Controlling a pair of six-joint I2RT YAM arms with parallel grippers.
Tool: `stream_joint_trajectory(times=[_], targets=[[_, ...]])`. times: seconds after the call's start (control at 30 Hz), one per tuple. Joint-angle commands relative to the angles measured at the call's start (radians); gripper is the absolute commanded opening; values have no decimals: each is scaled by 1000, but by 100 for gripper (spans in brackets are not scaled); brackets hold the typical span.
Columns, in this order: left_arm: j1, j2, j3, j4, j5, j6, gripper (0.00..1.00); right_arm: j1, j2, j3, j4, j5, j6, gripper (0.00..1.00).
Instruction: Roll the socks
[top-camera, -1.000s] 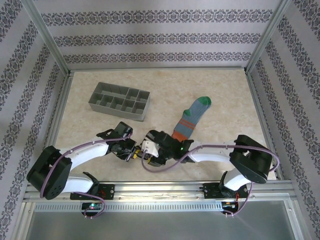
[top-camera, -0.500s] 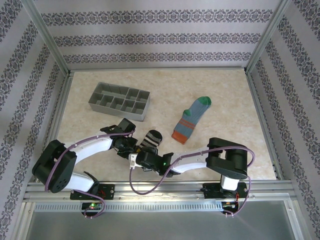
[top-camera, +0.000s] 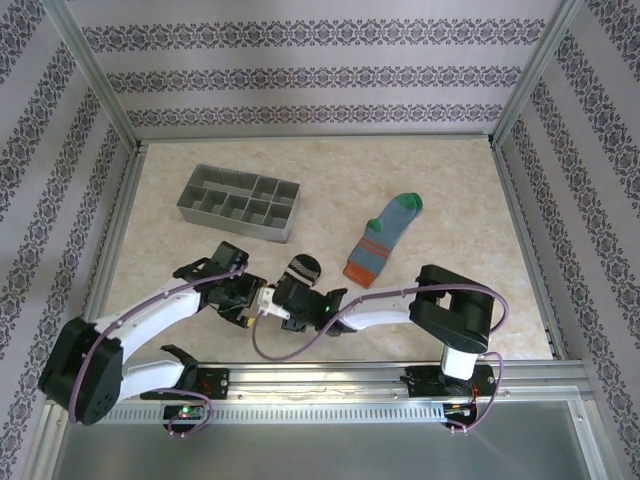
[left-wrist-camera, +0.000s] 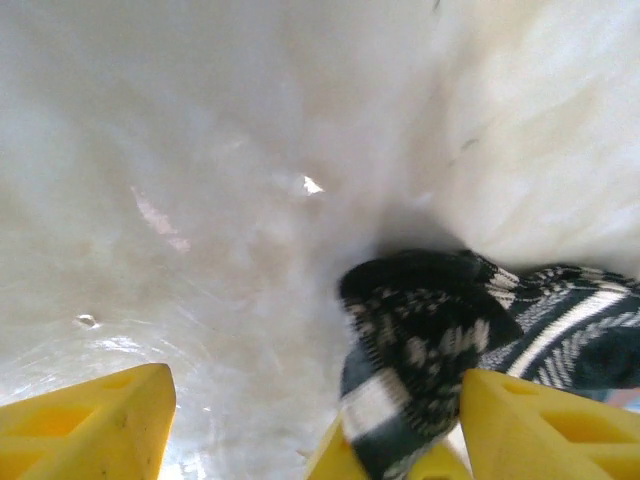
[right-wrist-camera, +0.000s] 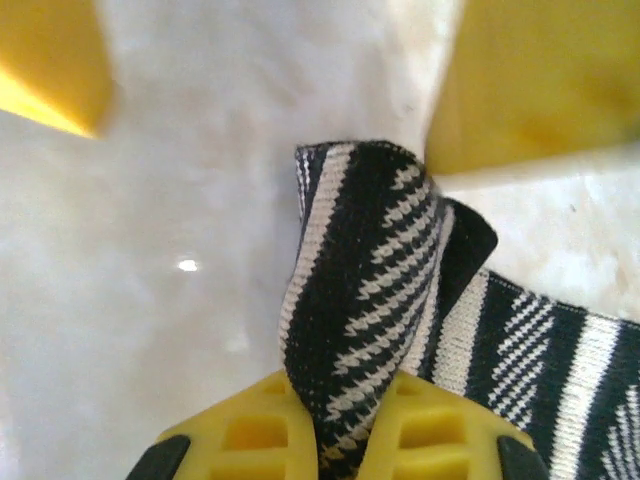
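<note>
The black-and-white striped sock (top-camera: 303, 268) lies bunched at the table's front centre. My right gripper (right-wrist-camera: 345, 425) is shut on a folded edge of this sock (right-wrist-camera: 365, 270), lifting it off the table. In the top view the right gripper (top-camera: 284, 294) sits just left of and below the sock. My left gripper (left-wrist-camera: 315, 400) stands open and faces it, its yellow fingers (left-wrist-camera: 95, 425) spread wide on either side of the sock (left-wrist-camera: 440, 335) and of the right gripper's tips. The left gripper (top-camera: 248, 296) is nearly touching the right one. The blue-grey sock (top-camera: 383, 240), with green toe and orange cuff, lies flat to the right.
A grey compartment tray (top-camera: 240, 203) stands at the back left, behind the left arm. The right arm's elbow (top-camera: 455, 300) rises at the front right. Metal frame rails border the marble-patterned table (top-camera: 450, 180).
The right arm has swung low and to the left, uncovering the striped sock, which now sits a little farther back. The left gripper has drawn back slightly to the left.
</note>
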Motion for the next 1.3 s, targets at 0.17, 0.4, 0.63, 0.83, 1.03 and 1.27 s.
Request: stream_joint_trajectory(times=[0.17, 0.4, 0.63, 0.83, 1.03, 1.27], targets=[[88, -142, -46, -69, -26, 52, 75, -117, 62, -107, -196, -297, 162, 0], [83, -113, -76, 185, 34, 146, 64, -241, 96, -115, -180, -541, 244, 0], [46, 1, -75, 346, 92, 209, 57, -313, 133, -121, -180, -609, 336, 0], [10, 91, -47, 383, 98, 239, 57, -359, 168, -104, -209, -647, 390, 0], [-10, 171, -8, 418, 102, 262, 61, -394, 192, -100, -219, -682, 451, 0], [-32, 193, 19, 404, 73, 268, 64, -432, 214, -124, -190, -723, 515, 0]])
